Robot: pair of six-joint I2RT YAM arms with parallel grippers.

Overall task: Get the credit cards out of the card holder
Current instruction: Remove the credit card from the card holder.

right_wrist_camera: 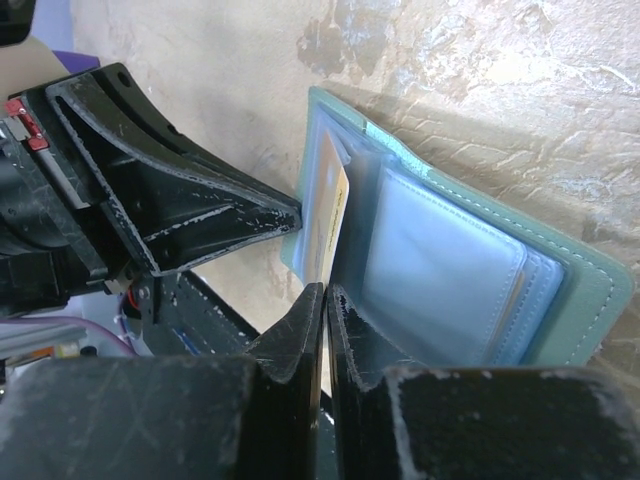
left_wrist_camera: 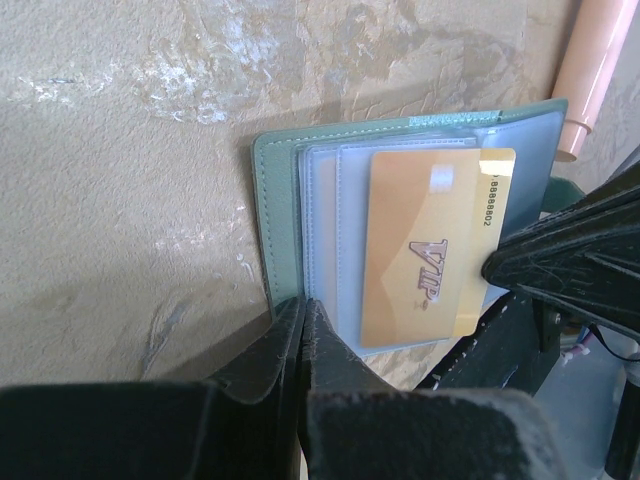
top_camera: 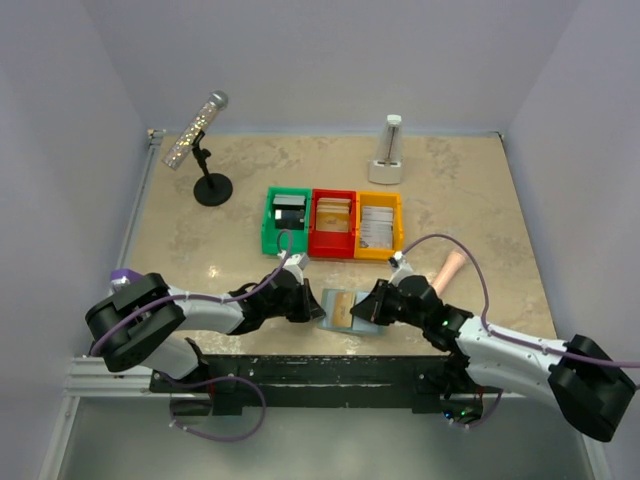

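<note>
Robot manipulation laboratory cell

Plain pale walls (top_camera: 300, 60) enclose a marble-patterned worktop (top_camera: 460, 190) on three sides. The cabled left arm (top_camera: 200, 312) and right arm (top_camera: 510, 345) mount on a black base bar (top_camera: 300, 370). Colour-coded bins (top_camera: 333, 224) stand in a row

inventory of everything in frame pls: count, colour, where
card holder: 1, pale blue-green, open on the table between the arms
gold card: 1, gold, "VIP" print, sticking out of a clear pocket
green bin: 1, green, mid-table, left of the row
red bin: 1, red, middle of the row
yellow bin: 1, yellow, right of the row
loose cards: count unclear, dark, tan and whitish, in the bins
glitter stick: 1, silvery, on a black stand, far left
white upright object: 1, white, far right
pink tube: 1, pink-beige, right of the holder
table: 1, beige marble
left end effector: 1, black, shut on the holder's edge
right end effector: 1, black, closing on the gold card's edge
</note>
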